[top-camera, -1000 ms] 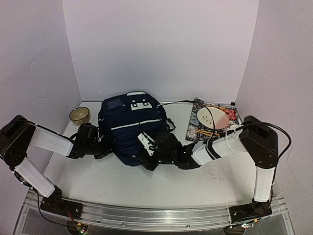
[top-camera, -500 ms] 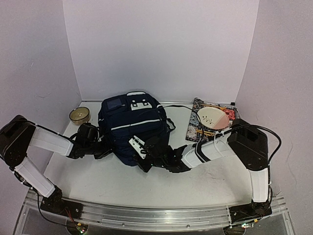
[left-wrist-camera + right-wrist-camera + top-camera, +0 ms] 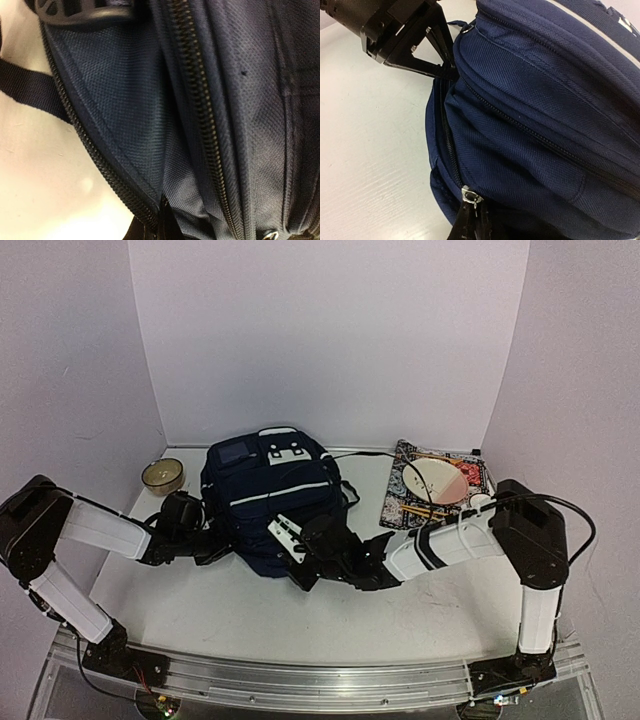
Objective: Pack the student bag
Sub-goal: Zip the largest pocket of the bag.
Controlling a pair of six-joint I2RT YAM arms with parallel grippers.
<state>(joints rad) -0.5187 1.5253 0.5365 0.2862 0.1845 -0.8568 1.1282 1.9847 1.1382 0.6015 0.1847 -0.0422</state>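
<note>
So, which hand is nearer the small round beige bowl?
Left. The left hand is at the left of the navy-blue fabric backpack, near the bowl; the right hand is at its near edge, farther off.

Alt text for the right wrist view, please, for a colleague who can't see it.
The right end effector, at the bottom edge, is shut on a silver zipper pull of a navy backpack that fills most of the frame. At top left, the black left end effector pinches the backpack's edge above a white table.
</note>
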